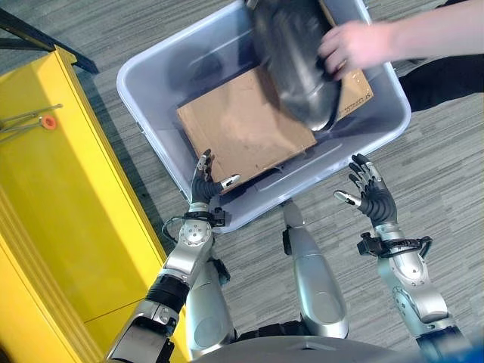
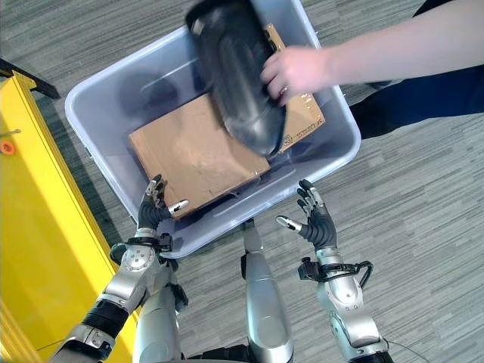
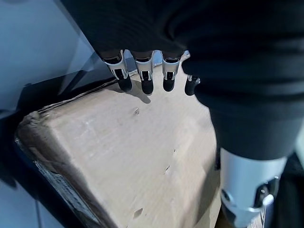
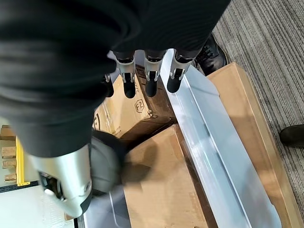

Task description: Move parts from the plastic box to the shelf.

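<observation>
A pale blue plastic box (image 1: 155, 128) stands on the floor in front of me, with two brown cardboard boxes (image 1: 242, 128) lying in it. A person's hand (image 1: 352, 45) holds a large dark rounded part (image 1: 299, 64) over the box's far right side. My left hand (image 1: 203, 185) hovers open at the box's near rim, its fingers (image 3: 145, 76) straight over the cardboard (image 3: 123, 156). My right hand (image 1: 372, 193) is open too, raised just outside the near right corner, fingers (image 4: 149, 78) spread above the box wall (image 4: 213, 156).
A yellow shelf (image 1: 53, 204) runs along my left, with an orange-tipped tool (image 1: 47, 121) lying on it. The person's arm and dark trousers (image 1: 439, 79) are at the right beyond the box. Grey striped floor (image 1: 446, 174) surrounds everything.
</observation>
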Available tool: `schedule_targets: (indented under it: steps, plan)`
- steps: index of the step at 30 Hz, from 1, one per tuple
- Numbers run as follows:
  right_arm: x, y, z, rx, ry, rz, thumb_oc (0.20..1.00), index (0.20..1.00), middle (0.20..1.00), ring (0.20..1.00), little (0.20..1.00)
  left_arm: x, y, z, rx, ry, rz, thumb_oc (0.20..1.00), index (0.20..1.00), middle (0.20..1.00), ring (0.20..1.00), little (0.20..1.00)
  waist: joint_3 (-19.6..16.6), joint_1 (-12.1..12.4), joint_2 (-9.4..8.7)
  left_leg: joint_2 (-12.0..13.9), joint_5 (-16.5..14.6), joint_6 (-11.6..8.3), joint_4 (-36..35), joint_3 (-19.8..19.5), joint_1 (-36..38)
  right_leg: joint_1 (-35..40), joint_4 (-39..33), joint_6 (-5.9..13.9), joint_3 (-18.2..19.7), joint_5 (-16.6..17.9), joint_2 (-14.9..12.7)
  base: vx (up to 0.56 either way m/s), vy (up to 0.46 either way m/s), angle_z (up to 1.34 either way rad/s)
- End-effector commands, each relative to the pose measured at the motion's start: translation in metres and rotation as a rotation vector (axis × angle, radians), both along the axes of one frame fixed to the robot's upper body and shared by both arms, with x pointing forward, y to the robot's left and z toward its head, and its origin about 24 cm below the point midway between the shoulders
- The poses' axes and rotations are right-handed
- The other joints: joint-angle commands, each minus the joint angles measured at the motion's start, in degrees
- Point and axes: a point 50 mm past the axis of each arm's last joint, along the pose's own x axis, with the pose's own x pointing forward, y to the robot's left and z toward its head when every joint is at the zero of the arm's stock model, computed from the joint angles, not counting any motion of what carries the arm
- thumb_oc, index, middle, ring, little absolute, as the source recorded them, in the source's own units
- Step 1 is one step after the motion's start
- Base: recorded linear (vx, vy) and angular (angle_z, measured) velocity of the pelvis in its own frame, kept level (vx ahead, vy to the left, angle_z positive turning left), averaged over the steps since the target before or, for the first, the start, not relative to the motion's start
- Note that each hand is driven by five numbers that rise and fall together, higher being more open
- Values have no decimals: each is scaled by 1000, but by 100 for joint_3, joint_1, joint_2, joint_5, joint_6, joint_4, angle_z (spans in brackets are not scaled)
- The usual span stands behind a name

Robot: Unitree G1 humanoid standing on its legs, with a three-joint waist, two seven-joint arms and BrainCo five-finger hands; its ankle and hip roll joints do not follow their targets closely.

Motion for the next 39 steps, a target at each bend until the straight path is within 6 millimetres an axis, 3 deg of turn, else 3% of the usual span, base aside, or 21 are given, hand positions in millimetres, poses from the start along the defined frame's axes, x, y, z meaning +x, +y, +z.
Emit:
schedule_targets:
  steps: [1, 9, 10, 12, 15, 28, 39]
  plan:
    - [-1, -16, 15, 8, -86, -53, 1000, 1000, 1000, 1000, 1000, -13, 31, -14, 100, 57, 80, 1000, 1000, 1000, 1000, 1000, -56, 114, -97, 10, -55, 30, 117, 30, 309, 108, 481, 505, -409, -615, -555, 0, 0, 0]
    - [-1, -15, 13, 26, -73, -48, 1000, 1000, 1000, 1000, 1000, -8, 47, -31, 109, 148, 206, 1000, 1000, 1000, 1000, 1000, -7, 120, -179, 4, -44, 42, 146, -1, 260, 119, 496, 479, -441, -616, -559, 9, 4, 0]
    - [-1, -14, 13, 27, -75, -46, 1000, 1000, 1000, 1000, 1000, -6, 52, -33, 111, 166, 242, 1000, 1000, 1000, 1000, 1000, -18, 112, -174, 19, -170, 10, 117, -14, 333, 191, 479, 522, -453, -730, -545, 73, 32, 3]
    - [-1, -14, 14, 29, -77, -44, 1000, 1000, 1000, 1000, 1000, -5, 53, -32, 108, 167, 253, 1000, 1000, 1000, 1000, 1000, 14, 99, -215, 12, -58, 45, 152, 8, 251, 113, 491, 481, -438, -615, -552, -5, 7, 4]
    - [-2, -13, 14, 32, -79, -38, 1000, 1000, 1000, 1000, 1000, -1, 57, -34, 112, 184, 287, 1000, 1000, 1000, 1000, 1000, 17, 83, -223, 28, -180, 17, 138, -27, 319, 185, 481, 525, -449, -727, -537, 25, 8, 0]
    - [-3, -13, 16, 31, -90, -31, 1000, 1000, 1000, 1000, 1000, 11, 83, -11, 180, 117, 393, 1000, 1000, 1000, 1000, 1000, 39, 48, -278, 18, -210, 18, 200, -60, 266, 156, 480, 515, -444, -721, -521, 0, 0, 0]
    - [-3, -17, 19, 24, -103, -40, 1000, 1000, 1000, 1000, 1000, 6, 98, -9, 232, 118, 427, 1000, 1000, 1000, 1000, 1000, 49, 83, -263, 7, -244, 25, 232, -89, 251, 182, 485, 511, -470, -724, -536, 0, 0, 0]
